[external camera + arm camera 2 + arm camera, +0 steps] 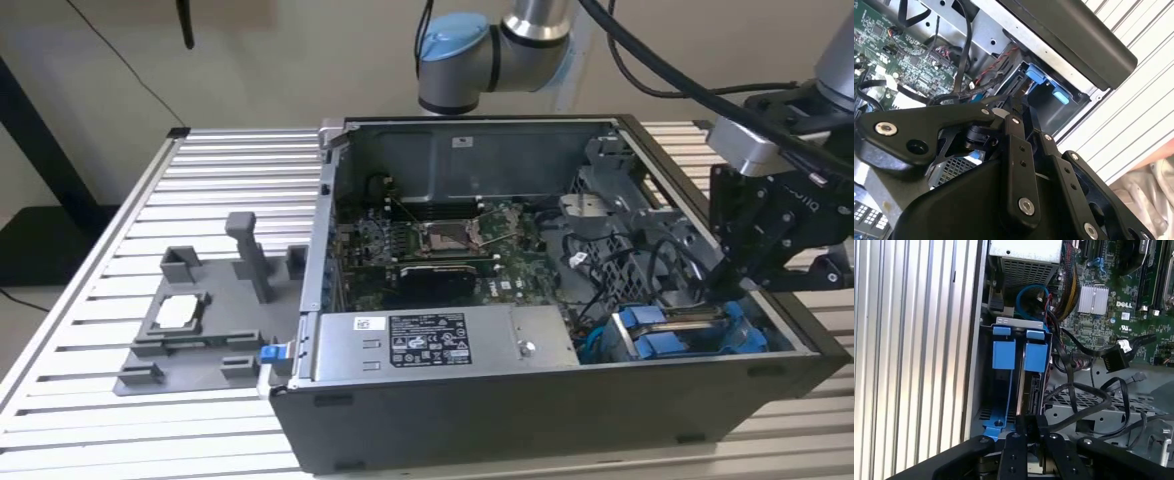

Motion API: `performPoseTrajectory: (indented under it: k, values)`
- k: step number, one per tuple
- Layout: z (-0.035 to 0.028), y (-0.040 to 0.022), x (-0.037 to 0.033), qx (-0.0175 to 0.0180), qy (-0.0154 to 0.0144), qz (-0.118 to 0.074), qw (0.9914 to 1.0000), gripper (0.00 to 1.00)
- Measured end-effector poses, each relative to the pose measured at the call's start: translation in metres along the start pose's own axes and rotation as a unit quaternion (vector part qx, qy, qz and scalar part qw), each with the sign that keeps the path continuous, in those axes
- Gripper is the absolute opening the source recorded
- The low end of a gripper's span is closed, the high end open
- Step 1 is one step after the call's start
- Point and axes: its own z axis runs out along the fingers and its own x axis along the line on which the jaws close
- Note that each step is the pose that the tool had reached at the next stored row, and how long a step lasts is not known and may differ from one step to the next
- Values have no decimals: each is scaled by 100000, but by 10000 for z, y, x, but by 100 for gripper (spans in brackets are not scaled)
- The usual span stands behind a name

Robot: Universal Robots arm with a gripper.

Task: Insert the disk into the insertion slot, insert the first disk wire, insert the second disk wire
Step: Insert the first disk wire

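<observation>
At the exterior view's right end of the open computer case [534,425], the gripper [738,283] hangs over the case's edge, its fingertips at the end of the drive cage [674,338]. The case lies on its side on a ribbed metal table [227,170], open face up.

The disk [1032,386] sits inside the drive cage, in one of two side-by-side bays. Its narrow edge shows between the cage walls, with a blue tab [1036,357] at its end. The neighbouring bay carries a second blue tab [1004,355] and a thin blue rail. What else lies in that bay cannot be told.

In the first wrist view the gripper's fingers [1023,426] stand narrow, the tips almost meeting, just beside the exposed end of the disk. A black cable [1102,399] runs up to the tips (whether it is clamped between them cannot be told). More black cables lie loose across the perforated metal plate [1064,401] next to the cage.

In the exterior view the grey power supply [427,340] sits just beside the cage, toward the view's left. The circuit board [454,250] lies on the case floor behind it. Close beside the case, toward the exterior view's left, a grey holder [200,340] rests on the table.
</observation>
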Motion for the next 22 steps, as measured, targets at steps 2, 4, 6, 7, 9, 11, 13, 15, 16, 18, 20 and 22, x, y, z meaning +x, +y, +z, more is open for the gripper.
performPoseTrajectory:
  k: [2, 4, 6, 7, 9, 11, 13, 15, 16, 18, 20, 22]
  values:
    - [11, 0, -1, 40, -306, 544, 99998, 19]
    - [19, 0, 0, -161, -430, 850, 99995, 19]
    - [27, 0, 1, -394, -609, 1099, 99991, 19]
    - [31, 1, 1, -384, -849, 1262, 99988, 19]
    - [37, 0, 0, -317, -1581, 1669, 99973, 19]
    - [44, 0, 0, -271, -2252, 2109, 99952, 19]
    - [50, 0, 0, -753, -2366, 2379, 99941, 19]
    - [54, 0, 2, -1510, -2403, 2593, 99926, 19]
    - [56, -2, 3, -1918, -2418, 2661, 99917, 19]
    - [60, -7, 6, -2672, -2476, 2746, 99896, 19]
    - [61, -11, 7, -3016, -2491, 2807, 99884, 19]
    - [61, -11, 7, -3034, -2495, 2850, 99882, 19]
